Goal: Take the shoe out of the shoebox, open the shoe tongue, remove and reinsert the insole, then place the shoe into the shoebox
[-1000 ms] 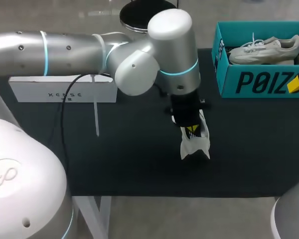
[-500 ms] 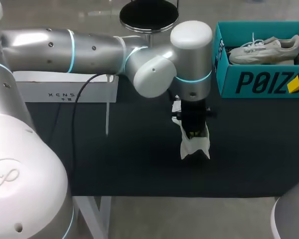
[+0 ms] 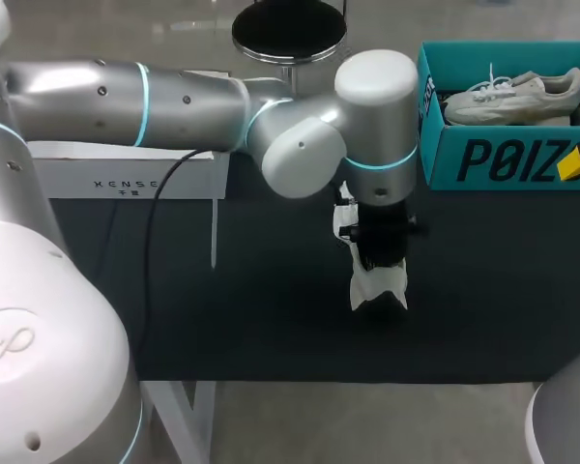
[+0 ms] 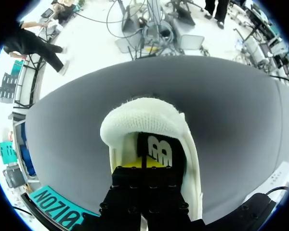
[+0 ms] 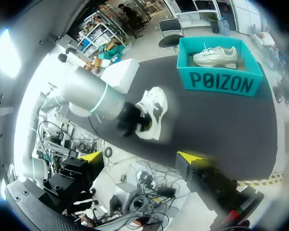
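**Head view: white shoe out on the worktop, left hand inside it**

Two shoes show, one shoebox and two arms. The loose white shoe stands near the middle of the dark, matte worktop. The left arm comes in from 9 o'clock and drops straight down onto it, so its black wrist covers most of the upper.

The shoebox is teal card, open-topped and rectangular, at 2 o'clock from that shoe and well apart from it. The second shoe, pale with white laces, sits upright in the box. A flat white box sits at 10 o'clock.

In the left wrist view the left hand reaches down into the shoe's opening, above a black insole with a white mark. The hand is shut. The shoe's rounded, knit-textured end lies just ahead of it.

In the right wrist view the right hand has its yellow tips wide apart with nothing between them, well away from both shoes.
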`<action>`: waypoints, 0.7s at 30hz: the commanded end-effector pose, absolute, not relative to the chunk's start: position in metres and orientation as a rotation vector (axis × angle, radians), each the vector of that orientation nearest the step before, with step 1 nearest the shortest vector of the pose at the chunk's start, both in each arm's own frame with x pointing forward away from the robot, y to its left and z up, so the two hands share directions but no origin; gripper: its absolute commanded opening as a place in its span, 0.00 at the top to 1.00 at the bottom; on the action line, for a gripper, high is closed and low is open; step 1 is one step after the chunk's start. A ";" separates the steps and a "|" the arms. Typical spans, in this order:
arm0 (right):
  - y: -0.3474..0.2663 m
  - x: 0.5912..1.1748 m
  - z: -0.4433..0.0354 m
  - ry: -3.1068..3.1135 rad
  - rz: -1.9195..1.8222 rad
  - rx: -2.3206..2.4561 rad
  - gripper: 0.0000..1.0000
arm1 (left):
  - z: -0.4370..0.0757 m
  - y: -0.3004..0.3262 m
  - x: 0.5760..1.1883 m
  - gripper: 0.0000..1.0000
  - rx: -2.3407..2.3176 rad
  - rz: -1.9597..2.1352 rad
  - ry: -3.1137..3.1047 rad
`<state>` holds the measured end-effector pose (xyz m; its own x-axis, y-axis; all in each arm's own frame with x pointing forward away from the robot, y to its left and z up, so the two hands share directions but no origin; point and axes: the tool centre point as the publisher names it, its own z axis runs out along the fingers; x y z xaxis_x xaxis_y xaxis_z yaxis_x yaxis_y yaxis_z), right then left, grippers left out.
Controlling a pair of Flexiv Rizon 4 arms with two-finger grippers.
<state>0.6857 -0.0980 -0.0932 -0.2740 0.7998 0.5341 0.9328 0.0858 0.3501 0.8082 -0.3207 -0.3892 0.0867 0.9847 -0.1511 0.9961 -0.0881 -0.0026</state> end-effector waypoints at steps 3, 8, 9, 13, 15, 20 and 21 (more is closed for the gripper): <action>-0.098 0.688 -0.093 -2.154 -0.948 -1.752 0.00 | -0.369 -0.316 0.811 1.00 2.232 -0.146 2.031; -0.098 0.688 -0.093 -2.154 -0.948 -1.752 0.00 | -0.375 -0.314 0.808 1.00 2.235 -0.128 2.018; -0.098 0.688 -0.093 -2.154 -0.948 -1.752 0.00 | -0.382 -0.314 0.809 1.00 2.240 -0.124 2.015; -0.098 0.688 -0.093 -2.154 -0.948 -1.752 0.00 | -0.399 -0.312 0.808 1.00 2.248 -0.112 2.020; -0.098 0.688 -0.093 -2.154 -0.948 -1.752 0.00 | -0.400 -0.310 0.806 1.00 2.240 -0.113 2.032; -0.098 0.688 -0.093 -2.154 -0.948 -1.752 0.00 | -0.398 -0.307 0.804 1.00 2.229 -0.104 2.047; -0.098 0.688 -0.093 -2.154 -0.948 -1.752 0.00 | -0.398 -0.307 0.807 1.00 2.226 -0.099 2.045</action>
<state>0.6857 -0.0980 -0.0932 -0.2741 0.7997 0.5342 0.9328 0.0858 0.3502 0.8059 -0.3074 -0.3996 0.0873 0.9875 -0.1309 0.9959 -0.0835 0.0338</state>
